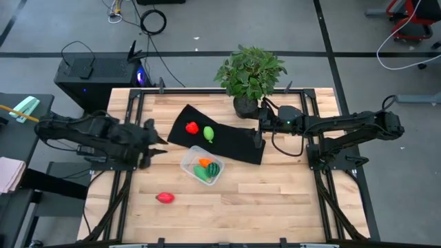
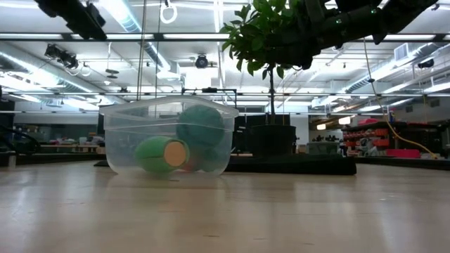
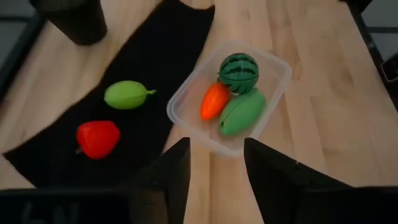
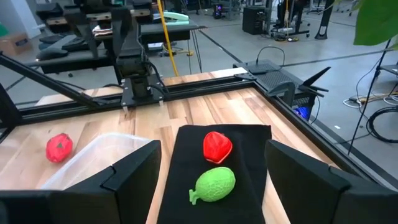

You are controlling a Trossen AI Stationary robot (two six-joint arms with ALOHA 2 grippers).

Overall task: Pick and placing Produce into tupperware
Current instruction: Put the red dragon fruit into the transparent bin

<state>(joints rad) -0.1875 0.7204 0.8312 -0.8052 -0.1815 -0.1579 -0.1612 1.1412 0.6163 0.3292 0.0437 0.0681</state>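
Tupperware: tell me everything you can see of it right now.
The tupperware is a small, shallow, clear plastic tub, rectangular with rounded corners and a rolled rim, with no lid on it. It sits upright on the wooden table, skewed to its edges, close beside the black mat. Inside lie a striped dark green piece, an orange carrot and a green piece. Neither gripper touches it.

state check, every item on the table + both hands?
Clear plastic tupperware: lidless, holds three pieces.
Dark striped green melon, orange carrot, green pod: inside it.
Red pepper, light green fruit: on black cloth mat.
Red strawberry: on bare wood.
Left hand: open, empty.
Right hand: open, empty.
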